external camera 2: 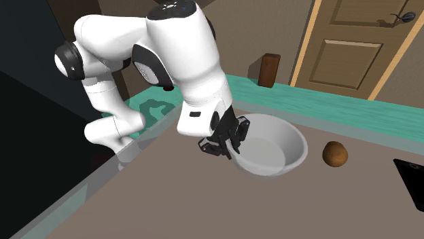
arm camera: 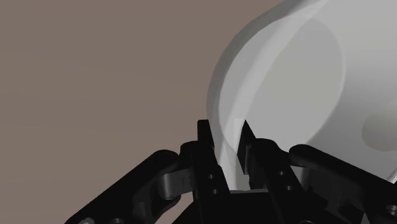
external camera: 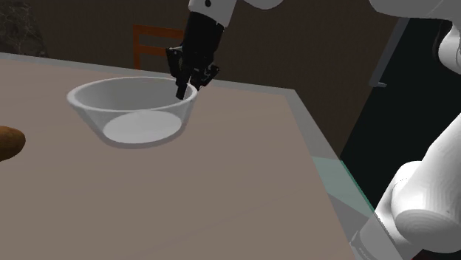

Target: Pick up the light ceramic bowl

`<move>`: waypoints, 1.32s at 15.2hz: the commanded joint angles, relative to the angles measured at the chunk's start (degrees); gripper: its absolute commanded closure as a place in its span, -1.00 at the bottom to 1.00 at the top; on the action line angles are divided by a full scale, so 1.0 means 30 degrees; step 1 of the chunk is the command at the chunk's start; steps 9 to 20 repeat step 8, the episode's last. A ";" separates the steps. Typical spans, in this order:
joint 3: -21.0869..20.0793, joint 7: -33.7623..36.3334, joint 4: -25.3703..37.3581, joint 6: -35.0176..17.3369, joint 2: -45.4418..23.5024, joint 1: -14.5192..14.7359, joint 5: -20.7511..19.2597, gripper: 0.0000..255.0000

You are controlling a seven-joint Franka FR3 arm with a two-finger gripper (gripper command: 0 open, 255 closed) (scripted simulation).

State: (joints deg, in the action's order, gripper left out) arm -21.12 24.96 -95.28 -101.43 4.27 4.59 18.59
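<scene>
A pale grey-white bowl (external camera: 140, 122) stands on the brown table (external camera: 185, 207), close to its far edge in the shoulder view. My black gripper (external camera: 188, 90) comes down on the rim at the bowl's right side in that view, one finger inside the wall and one outside. Seen from the wrist, the two fingers (arm camera: 204, 137) clasp the thin rim of the bowl (arm camera: 286, 83) between them. In the second exterior view the gripper (external camera 2: 227, 151) sits at the near-left rim of the bowl (external camera 2: 272, 146), whose base rests on the table.
A brown round object (external camera: 7, 142) (external camera 2: 334, 154) lies on the table beside the bowl. A flat black thing (external camera 2: 411, 180) sits at the second exterior view's right edge. An orange chair back (external camera: 151, 44) rises behind the table. The table's teal edge (external camera 2: 326, 102) runs past a brown block (external camera 2: 270, 69).
</scene>
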 commanded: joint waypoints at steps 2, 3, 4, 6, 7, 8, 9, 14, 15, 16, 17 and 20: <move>-0.0017 0.0302 0.1078 0.0784 -0.0231 0.0005 -0.0136 1.00; -0.0021 0.0393 0.1429 0.1040 -0.0317 0.0006 -0.0180 1.00; -0.0026 0.0485 0.1788 0.1298 -0.0408 0.0008 -0.0226 1.00; -0.0041 0.0676 0.2530 0.1820 -0.0610 0.0016 -0.0322 1.00; -0.0042 0.0690 0.2587 0.1859 -0.0626 0.0017 -0.0330 1.00; -0.0042 0.0690 0.2585 0.1859 -0.0624 0.0016 -0.0329 1.00; -0.0042 0.0690 0.2585 0.1859 -0.0624 0.0016 -0.0329 1.00; -0.0042 0.0690 0.2585 0.1859 -0.0624 0.0016 -0.0329 1.00; -0.0042 0.0690 0.2585 0.1859 -0.0624 0.0016 -0.0329 1.00; -0.0042 0.0690 0.2585 0.1859 -0.0624 0.0016 -0.0329 1.00; -0.0042 0.0690 0.2585 0.1859 -0.0624 0.0016 -0.0329 1.00; -0.0042 0.0690 0.2585 0.1859 -0.0624 0.0016 -0.0329 1.00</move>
